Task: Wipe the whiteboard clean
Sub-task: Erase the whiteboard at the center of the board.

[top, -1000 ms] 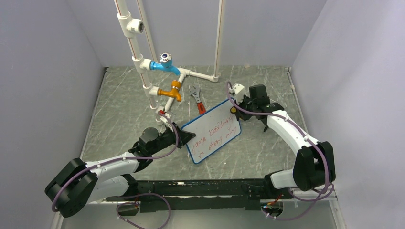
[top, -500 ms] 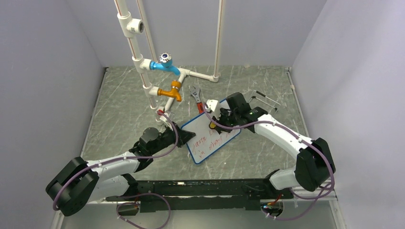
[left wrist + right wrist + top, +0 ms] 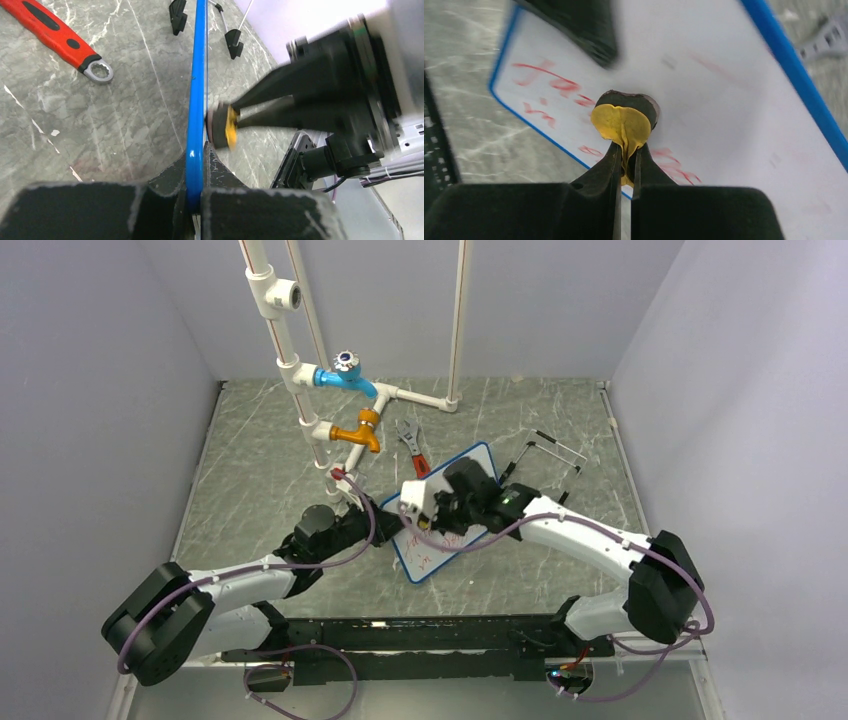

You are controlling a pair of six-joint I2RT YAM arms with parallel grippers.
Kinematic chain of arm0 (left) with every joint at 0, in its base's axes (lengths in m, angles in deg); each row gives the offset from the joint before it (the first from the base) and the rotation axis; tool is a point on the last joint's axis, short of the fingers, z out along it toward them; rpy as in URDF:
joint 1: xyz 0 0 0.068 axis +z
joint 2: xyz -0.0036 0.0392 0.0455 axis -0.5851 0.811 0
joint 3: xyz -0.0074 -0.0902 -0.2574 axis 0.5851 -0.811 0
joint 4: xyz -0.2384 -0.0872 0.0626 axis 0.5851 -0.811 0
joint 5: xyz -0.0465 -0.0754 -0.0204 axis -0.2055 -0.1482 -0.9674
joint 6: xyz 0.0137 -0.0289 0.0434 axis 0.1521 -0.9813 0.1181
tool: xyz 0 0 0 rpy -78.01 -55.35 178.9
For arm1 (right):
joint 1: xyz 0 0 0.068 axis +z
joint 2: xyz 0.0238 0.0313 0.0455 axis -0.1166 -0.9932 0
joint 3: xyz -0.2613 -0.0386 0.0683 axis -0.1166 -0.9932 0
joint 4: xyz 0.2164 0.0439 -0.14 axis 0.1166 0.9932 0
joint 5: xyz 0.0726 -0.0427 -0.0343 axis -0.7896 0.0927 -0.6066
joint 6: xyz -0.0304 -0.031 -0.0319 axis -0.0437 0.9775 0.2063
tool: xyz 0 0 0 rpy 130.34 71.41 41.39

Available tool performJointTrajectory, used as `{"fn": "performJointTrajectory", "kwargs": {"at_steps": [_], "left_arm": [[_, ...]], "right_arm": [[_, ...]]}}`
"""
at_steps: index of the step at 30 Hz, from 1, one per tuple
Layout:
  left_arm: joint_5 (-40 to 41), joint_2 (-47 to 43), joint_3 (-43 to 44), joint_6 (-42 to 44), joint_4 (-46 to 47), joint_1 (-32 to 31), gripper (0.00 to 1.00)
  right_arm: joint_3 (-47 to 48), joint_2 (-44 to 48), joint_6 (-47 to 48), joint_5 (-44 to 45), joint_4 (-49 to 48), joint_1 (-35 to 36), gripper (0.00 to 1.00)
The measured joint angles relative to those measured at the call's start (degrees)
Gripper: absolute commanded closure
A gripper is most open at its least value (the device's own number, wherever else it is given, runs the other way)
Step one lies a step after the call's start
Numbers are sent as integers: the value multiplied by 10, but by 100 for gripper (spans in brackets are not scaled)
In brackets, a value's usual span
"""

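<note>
The whiteboard (image 3: pixel 470 465), white with a thin blue frame, is held tilted above the marble table; red writing shows on its lower part (image 3: pixel 554 85). My left gripper (image 3: pixel 385 530) is shut on the board's left edge; the blue frame (image 3: pixel 196 100) runs between its jaws. My right gripper (image 3: pixel 440 505) is shut on a small round eraser, yellow with a black pad (image 3: pixel 624 117), pressed on the board's face. The eraser also shows in the left wrist view (image 3: pixel 223 126), touching the board.
A red-handled wrench (image 3: pixel 412 450) lies behind the board, also in the left wrist view (image 3: pixel 55 32). White pipes with a blue tap (image 3: pixel 345 372) and an orange tap (image 3: pixel 358 432) stand at the back left. A black wire stand (image 3: pixel 548 452) lies right of the board.
My right gripper has swept leftward and nearer across the board with the eraser. The upper right of the board now shows white. The left gripper has kept its hold.
</note>
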Motion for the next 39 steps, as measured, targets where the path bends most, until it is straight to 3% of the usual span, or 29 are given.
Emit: {"fn": "performJointTrajectory", "kwargs": {"at_steps": [5, 15, 26, 39], "left_arm": [[-6, 0, 2, -10, -6, 1, 100], [4, 9, 6, -43, -11, 6, 100], [1, 33, 52, -55, -57, 8, 100], [2, 47, 67, -40, -60, 17, 100]], "right_arm": [[-2, -10, 18, 30, -4, 89, 100], [-12, 3, 5, 130, -34, 64, 100], [-26, -15, 66, 171, -26, 216, 100], [-29, -37, 52, 242, -56, 229, 100]]}}
